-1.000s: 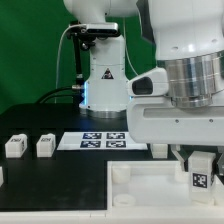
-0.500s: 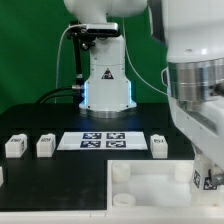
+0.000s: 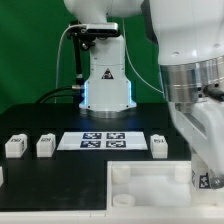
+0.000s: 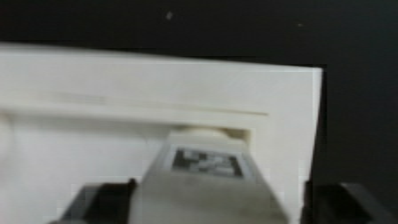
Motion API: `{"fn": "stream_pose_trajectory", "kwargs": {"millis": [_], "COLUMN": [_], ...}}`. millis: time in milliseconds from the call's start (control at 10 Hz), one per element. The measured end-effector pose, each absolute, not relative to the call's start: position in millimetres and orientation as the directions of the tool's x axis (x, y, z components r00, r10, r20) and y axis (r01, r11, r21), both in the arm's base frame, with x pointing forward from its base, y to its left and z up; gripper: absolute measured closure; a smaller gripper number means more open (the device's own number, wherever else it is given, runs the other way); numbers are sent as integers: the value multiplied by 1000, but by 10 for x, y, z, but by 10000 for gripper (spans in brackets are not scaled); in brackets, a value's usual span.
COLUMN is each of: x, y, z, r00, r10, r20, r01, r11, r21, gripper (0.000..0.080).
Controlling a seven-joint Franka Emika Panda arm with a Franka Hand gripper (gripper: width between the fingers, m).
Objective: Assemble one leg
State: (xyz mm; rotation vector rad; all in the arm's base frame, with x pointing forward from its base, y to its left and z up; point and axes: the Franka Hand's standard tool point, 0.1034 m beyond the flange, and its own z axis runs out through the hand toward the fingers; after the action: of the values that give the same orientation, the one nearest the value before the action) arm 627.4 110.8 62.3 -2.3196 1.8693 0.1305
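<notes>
**The gripper is open around a leg on the tabletop**

The gripper (image 4: 210, 205) points down, and its two dark fingers (image 4: 107, 203) show on each side in the wrist view. Between them sits the leg (image 4: 210, 172), a small pale block with a black-and-white tag on its face. The fingers look open around the leg, one on each side. The top of the leg meets the white tabletop (image 4: 107, 90) at a round bump on that board.

In the exterior view the big arm fills the exterior view's right. Only a bit of the leg (image 3: 207, 179) peeks out low down by the arm, at the tabletop's (image 3: 150, 185) right edge. The tabletop lies flat on the black table (image 3: 60, 180) and has round sockets at its corners.

Behind it lies the marker board (image 3: 105, 140) with four tags. Just beside it, on the exterior view's right, stands a spare leg (image 3: 159, 146). Two more legs (image 3: 14, 146) (image 3: 45, 146) stand well apart from it, on the exterior view's left.
</notes>
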Motion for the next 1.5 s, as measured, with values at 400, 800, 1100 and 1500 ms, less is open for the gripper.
{"fn": "stream_pose_trajectory", "kwargs": {"millis": [400, 800, 1100, 1500], "x": [6245, 6273, 6264, 6292], "y": [1133, 1159, 1156, 1159], "z": [631, 717, 692, 676], "r00": [730, 974, 944, 665], "r10": [-678, -228, -330, -743], "r20": [-80, 10, -6, -76], "r01": [-683, -226, -328, -747], "r11": [-721, -968, -938, -661], "r21": [-122, -110, -112, -72], "gripper": [155, 151, 349, 506]}}
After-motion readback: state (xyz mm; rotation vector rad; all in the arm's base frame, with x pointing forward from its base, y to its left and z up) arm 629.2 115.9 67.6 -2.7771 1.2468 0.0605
